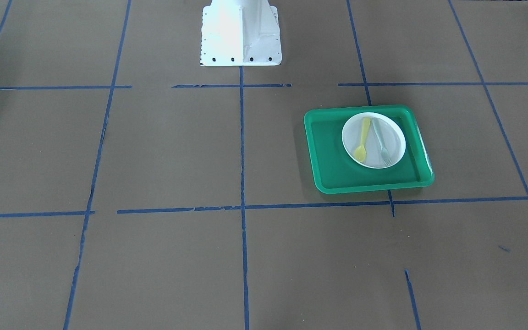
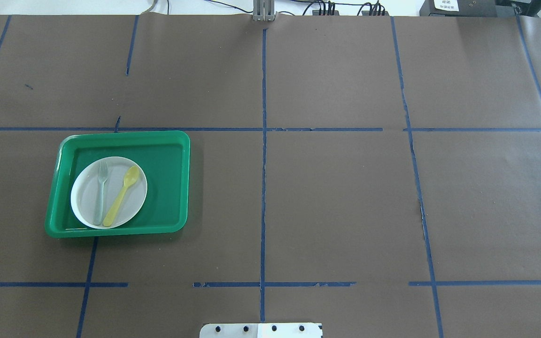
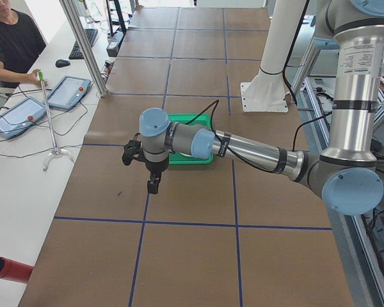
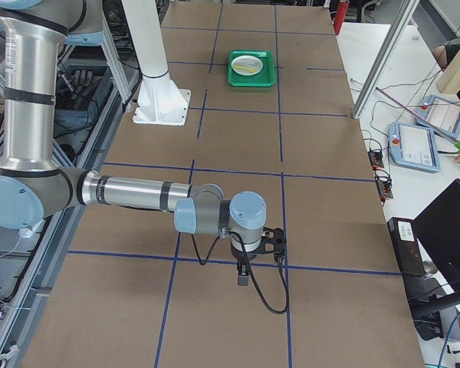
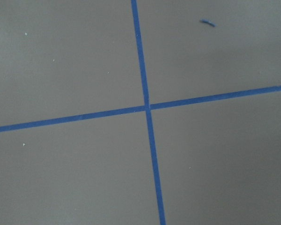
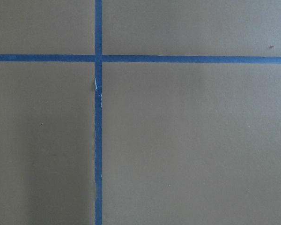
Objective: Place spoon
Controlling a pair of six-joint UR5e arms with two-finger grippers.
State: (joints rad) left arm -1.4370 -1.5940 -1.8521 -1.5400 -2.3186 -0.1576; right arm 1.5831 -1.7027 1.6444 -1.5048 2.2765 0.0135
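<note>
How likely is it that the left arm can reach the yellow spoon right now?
Probably yes. The spoon lies uncovered on the plate beside the fork, with nothing above the tray, and the left gripper hangs in the air close by.

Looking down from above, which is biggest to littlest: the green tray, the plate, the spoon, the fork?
Largest: green tray.
Next: white plate.
Last: spoon and fork; they look about equally long, so I won't rank them.
</note>
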